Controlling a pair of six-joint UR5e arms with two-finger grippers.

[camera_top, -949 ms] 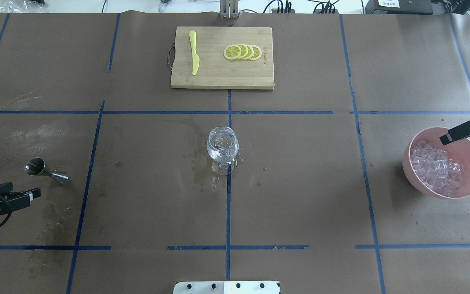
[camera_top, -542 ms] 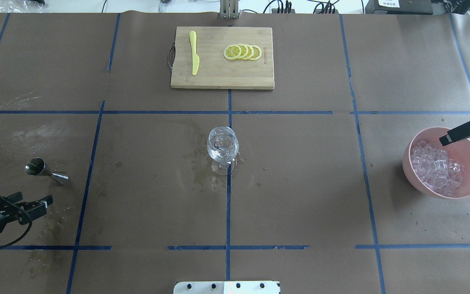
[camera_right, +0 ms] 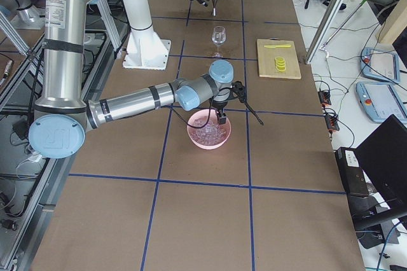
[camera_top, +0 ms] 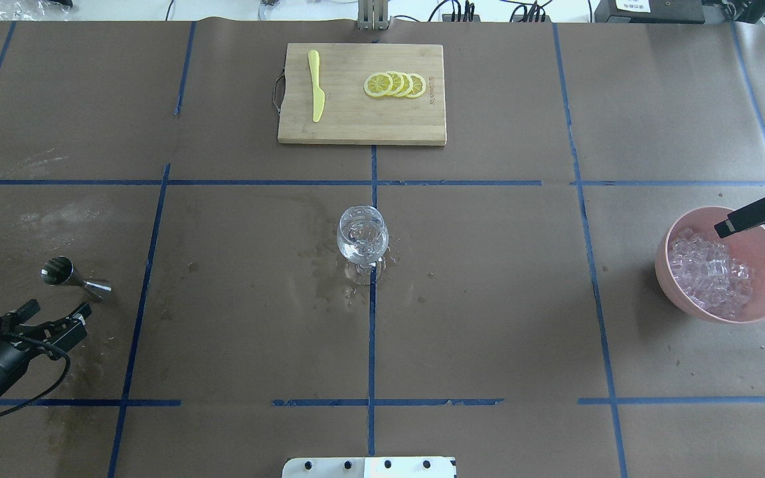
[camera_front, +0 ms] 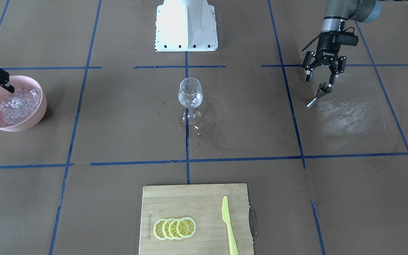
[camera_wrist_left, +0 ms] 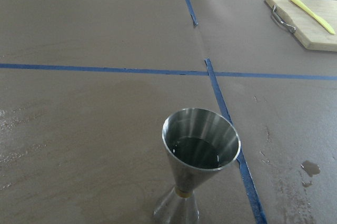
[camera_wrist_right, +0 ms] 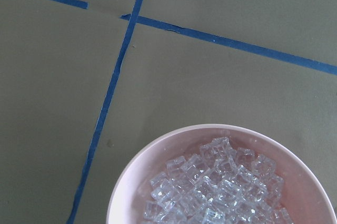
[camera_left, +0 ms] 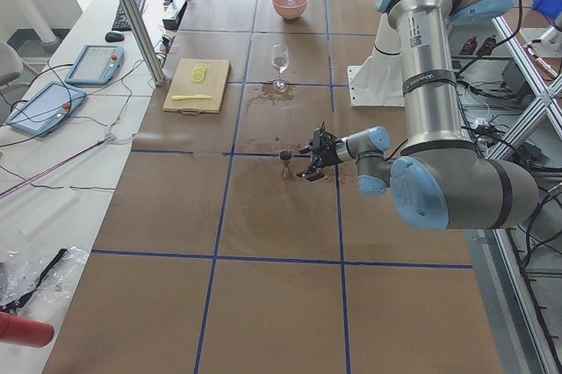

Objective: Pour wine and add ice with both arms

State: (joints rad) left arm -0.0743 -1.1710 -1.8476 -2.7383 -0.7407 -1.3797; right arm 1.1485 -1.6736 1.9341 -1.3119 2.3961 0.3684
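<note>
Seemingly just below right hand (camera_right: pixel 220 119): ice (camera_right: pixel 205 132)

Bright even light, soft shadows, possibly slight glare

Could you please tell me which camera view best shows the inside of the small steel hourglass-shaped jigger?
The left wrist-mounted view: it looks down into the small steel hourglass-shaped jigger, showing a little clear liquid inside. Overhead and front-facing views show it small, upright; side views, tiny.
</note>
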